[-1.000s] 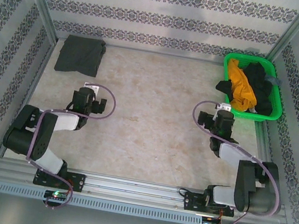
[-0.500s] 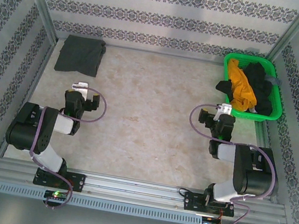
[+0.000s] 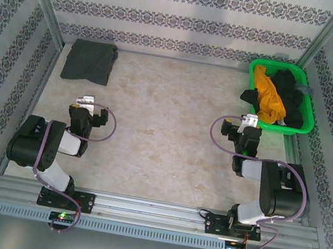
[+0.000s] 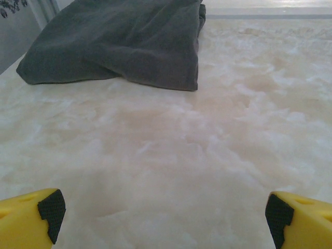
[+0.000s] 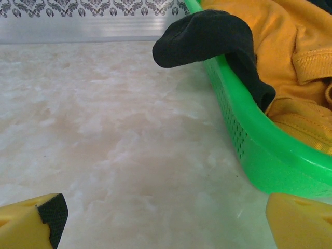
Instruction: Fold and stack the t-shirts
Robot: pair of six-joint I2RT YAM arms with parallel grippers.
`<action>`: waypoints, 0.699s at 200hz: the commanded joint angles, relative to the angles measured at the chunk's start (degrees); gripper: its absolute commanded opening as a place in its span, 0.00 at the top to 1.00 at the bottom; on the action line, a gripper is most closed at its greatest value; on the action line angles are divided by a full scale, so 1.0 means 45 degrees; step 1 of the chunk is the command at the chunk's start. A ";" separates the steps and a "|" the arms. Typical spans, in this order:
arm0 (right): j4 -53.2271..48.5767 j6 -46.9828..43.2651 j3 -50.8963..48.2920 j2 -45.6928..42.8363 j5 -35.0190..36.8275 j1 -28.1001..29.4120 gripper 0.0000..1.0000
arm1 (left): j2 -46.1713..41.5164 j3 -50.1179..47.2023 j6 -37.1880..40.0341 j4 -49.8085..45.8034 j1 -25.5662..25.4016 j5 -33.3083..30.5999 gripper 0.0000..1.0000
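1. From above, the charcoal-grey t-shirt (image 3: 89,61) lay folded flat in the far-left corner of the pale marbled surface (image 3: 165,131), well apart from the other shirts.
2. The mustard-yellow t-shirt (image 3: 268,94) and the black t-shirt (image 3: 290,101) sat crumpled together inside the bright green mesh basket (image 3: 307,122) at the far-right corner. The yellow one ran through the middle, with black cloth on both sides of it.
3. The top view also showed the left arm (image 3: 51,139) and right arm (image 3: 274,192) drawn back near their bases. The left one pointed toward the grey shirt and the right one toward the basket, but at that height the fingertips were too small to read.
4. The left wrist view settled it: the left fingers (image 4: 26,215) were spread wide with only bare surface between them, holding nothing. The grey shirt lay ahead, untouched, and its near edge was thick and rumpled, which looked flat from overhead.
5. In the right wrist view the right fingers (image 5: 28,218) were spread just as wide and empty, near the basket's perforated wall.
6. That low view added two details: a flap of black cloth drooped over the rim, and the yellow shirt showed a ribbed hem.
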 commanded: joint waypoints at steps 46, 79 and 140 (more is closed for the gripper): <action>0.0490 -0.0130 -0.0055 -0.0050 0.0164 0.0063 0.02 | -0.0052 0.1164 -0.0010 -0.1000 0.0099 0.0310 0.00; 0.0462 -0.0145 -0.0036 -0.0051 0.0150 0.0064 0.02 | -0.0025 0.1164 0.0012 -0.0986 0.0101 0.0363 0.00; 0.0352 -0.0096 0.0032 -0.0010 0.0005 -0.0019 0.02 | -0.0033 0.1338 0.0178 -0.1297 0.0099 0.0780 0.00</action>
